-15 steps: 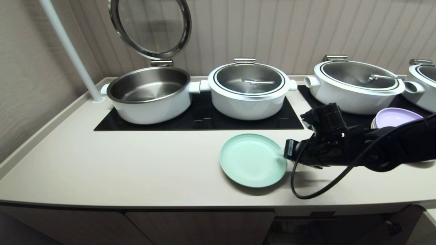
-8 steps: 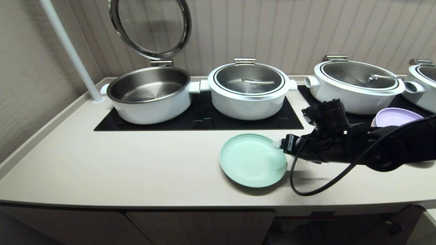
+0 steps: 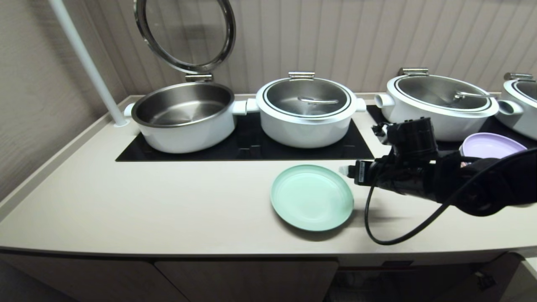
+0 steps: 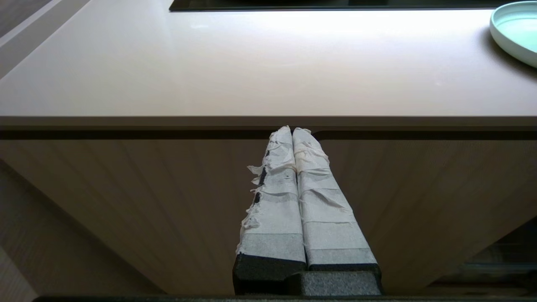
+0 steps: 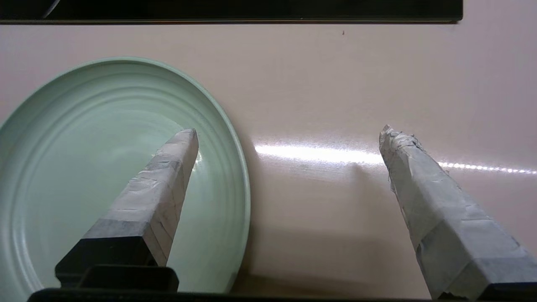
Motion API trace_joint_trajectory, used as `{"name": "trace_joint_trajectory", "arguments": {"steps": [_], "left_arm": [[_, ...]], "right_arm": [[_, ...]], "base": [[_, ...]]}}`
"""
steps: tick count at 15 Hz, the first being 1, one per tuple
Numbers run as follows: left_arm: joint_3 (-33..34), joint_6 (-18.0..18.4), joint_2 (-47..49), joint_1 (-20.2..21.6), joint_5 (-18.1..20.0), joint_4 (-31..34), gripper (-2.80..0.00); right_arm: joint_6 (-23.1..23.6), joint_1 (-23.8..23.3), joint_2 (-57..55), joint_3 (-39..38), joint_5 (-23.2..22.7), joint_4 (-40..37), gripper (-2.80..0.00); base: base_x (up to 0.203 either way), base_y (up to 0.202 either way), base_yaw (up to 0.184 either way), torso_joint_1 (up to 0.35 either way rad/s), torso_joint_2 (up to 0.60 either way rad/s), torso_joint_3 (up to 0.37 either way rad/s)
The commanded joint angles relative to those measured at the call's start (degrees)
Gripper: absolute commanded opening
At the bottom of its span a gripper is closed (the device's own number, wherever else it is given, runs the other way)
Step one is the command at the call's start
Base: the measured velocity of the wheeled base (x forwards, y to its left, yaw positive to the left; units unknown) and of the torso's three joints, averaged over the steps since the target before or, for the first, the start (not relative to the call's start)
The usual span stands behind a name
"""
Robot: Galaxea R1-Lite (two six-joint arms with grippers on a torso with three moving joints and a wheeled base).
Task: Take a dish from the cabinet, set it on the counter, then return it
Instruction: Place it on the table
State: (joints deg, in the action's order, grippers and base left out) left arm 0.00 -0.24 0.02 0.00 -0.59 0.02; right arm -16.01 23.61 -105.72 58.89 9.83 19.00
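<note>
The pale mint-green dish (image 3: pixel 311 197) lies flat on the cream counter (image 3: pixel 168 201), near its front edge. My right gripper (image 3: pixel 345 171) hovers at the dish's right rim, open and holding nothing. In the right wrist view the gripper (image 5: pixel 288 131) has one taped finger (image 5: pixel 168 176) over the dish (image 5: pixel 84 167) and the other over bare counter. My left gripper (image 4: pixel 292 129) is parked, shut, below the counter edge, facing a ribbed door. The dish's rim (image 4: pixel 516 29) shows there too. The cabinet's dark opening (image 3: pixel 419 279) shows under the counter at the right.
Several white pots stand on the black cooktop (image 3: pixel 251 147) behind the dish, the leftmost (image 3: pixel 184 115) with its lid raised. A lilac plate (image 3: pixel 491 144) sits behind my right arm. A white pole (image 3: pixel 90 67) rises at the back left. A black cable (image 3: pixel 394 235) loops over the counter.
My right gripper has opened and let go of the dish's rim, then lifted and shifted a little toward the cooktop. The dish stays where it lay.
</note>
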Motion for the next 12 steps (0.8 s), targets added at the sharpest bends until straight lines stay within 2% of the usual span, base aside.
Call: {"name": "trace_joint_trajectory", "arguments": {"steps": [1,3,4,9,12], "left_arm": [[0.00,-0.02,-0.02,0.00,-0.03,-0.02,-2.80],[0.00,-0.02,-0.02,0.00,-0.03,0.06,-2.80],[0.00,-0.02,-0.02,0.00,-0.03,-0.02,-2.80],[0.00,-0.02,-0.02,0.00,-0.03,-0.02,-2.80],[0.00,-0.02,-0.02,0.00,-0.03,0.00,-2.80]], "right_arm": [[4.60,0.03,0.74,-3.65,1.59,5.70,0.00],[7.93,0.03,1.22,-6.57,2.02,11.46,0.00],[8.60,0.03,1.51,-7.03,2.38,12.26,-2.80],[8.62,-0.06,3.11,-7.35,3.10,12.55,-2.80],[8.34,-0.42,5.83,-8.58,5.29,12.73,-2.80]], "base": [[0.000,0.000,0.000,0.000,0.00,0.000],[0.000,0.000,0.000,0.000,0.00,0.000],[0.000,0.000,0.000,0.000,0.00,0.000],[0.000,0.000,0.000,0.000,0.00,0.000],[0.000,0.000,0.000,0.000,0.00,0.000]]}}
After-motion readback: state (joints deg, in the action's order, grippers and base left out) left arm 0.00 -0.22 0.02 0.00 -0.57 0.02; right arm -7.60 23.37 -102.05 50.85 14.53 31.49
